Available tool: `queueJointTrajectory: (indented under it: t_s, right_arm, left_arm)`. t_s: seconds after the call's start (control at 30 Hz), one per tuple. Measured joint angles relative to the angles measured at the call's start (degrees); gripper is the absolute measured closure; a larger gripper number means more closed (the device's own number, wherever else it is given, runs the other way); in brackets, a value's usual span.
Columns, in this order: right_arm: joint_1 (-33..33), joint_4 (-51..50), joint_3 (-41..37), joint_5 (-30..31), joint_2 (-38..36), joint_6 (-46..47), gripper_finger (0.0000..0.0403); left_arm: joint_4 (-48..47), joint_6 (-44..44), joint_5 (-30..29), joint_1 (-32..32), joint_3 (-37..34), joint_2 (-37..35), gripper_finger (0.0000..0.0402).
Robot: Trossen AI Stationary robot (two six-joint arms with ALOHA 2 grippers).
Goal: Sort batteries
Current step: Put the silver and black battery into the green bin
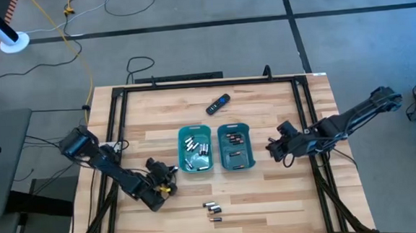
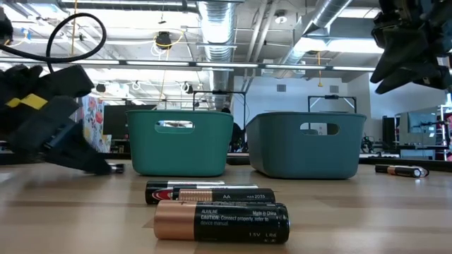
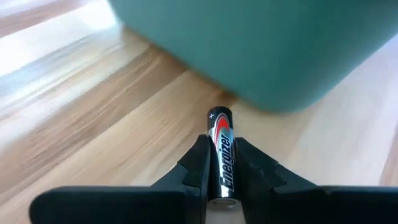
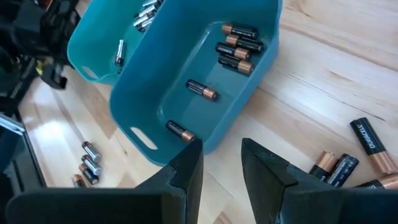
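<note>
Two teal trays stand side by side mid-table. The left tray [image 1: 195, 148] holds silvery-grey batteries [image 4: 142, 12], the right tray [image 1: 235, 146] dark ones with coppery ends [image 4: 237, 45]. Four loose batteries [image 1: 212, 209] lie on the wood near the table's near edge, and several more dark ones [image 4: 354, 158] lie right of the right tray. My left gripper [image 1: 165, 178] sits low, just left of the left tray, shut on a silver, black and red battery [image 3: 222, 158]. My right gripper [image 4: 221, 158] hovers open above the table beside the right tray's right wall. My left gripper pinches the battery's body [image 3: 224, 177] between its two fingers, and the battery lies along them. Its capped end [image 3: 219, 114] sticks out past the fingertips toward the teal tray's wall. The battery is still down at the wood.
A black remote [image 1: 218, 103] lies beyond the trays toward the far edge. A black frame [image 1: 191, 85] runs round the tabletop. Bare wood shows between the trays and the loose batteries at the near edge, and left of the left tray.
</note>
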Motion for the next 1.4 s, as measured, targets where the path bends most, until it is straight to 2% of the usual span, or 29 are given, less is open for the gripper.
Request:
queueJointTrajectory:
  t_s: [0.17,0.4,0.47,0.53,0.63,0.77,0.87,1.0,1.17,1.4]
  right_arm:
    - [0.00,0.41,0.00,0.00,1.92,-0.75,0.0276]
    - [0.00,1.17,0.00,0.00,4.21,-0.66,0.0276]
    - [0.00,1.70,0.00,0.00,4.60,-0.91,0.0276]
    - [0.00,1.78,0.00,-0.01,4.65,-1.05,0.0276]
    - [0.00,1.77,0.00,0.00,4.52,-1.25,0.0276]
    - [0.00,1.74,0.00,0.00,4.48,-1.31,0.0276]
    - [0.00,1.82,0.00,-0.02,4.50,-2.15,0.0276]
    - [0.00,1.83,0.00,0.00,4.50,-2.42,0.0276]
    - [0.00,2.08,0.00,-0.01,4.50,-2.56,0.0276]
    - [0.00,2.36,0.00,-0.02,4.50,-3.06,0.0276]
  left_arm:
    - [-16.45,-1.82,4.93,-0.02,-0.28,-10.05,0.0352]
    - [-35.53,-4.25,7.77,2.05,0.45,-27.85,0.0352]
    - [-38.10,-2.19,7.87,3.58,1.01,-31.85,0.0352]
    - [-36.69,2.53,7.59,5.66,2.24,-35.27,0.0352]
    - [-36.83,9.78,6.99,9.79,4.71,-37.37,0.0352]
    - [-33.81,23.78,6.71,15.71,10.24,-36.36,0.0353]
    - [-28.06,34.57,6.67,19.65,14.50,-34.20,0.0353]
    - [-20.21,44.06,9.41,24.56,19.62,-30.35,0.0353]
    - [-18.30,46.80,16.46,29.29,24.76,-23.15,0.0353]
    - [-18.67,42.60,20.93,32.81,31.38,-10.89,0.0351]
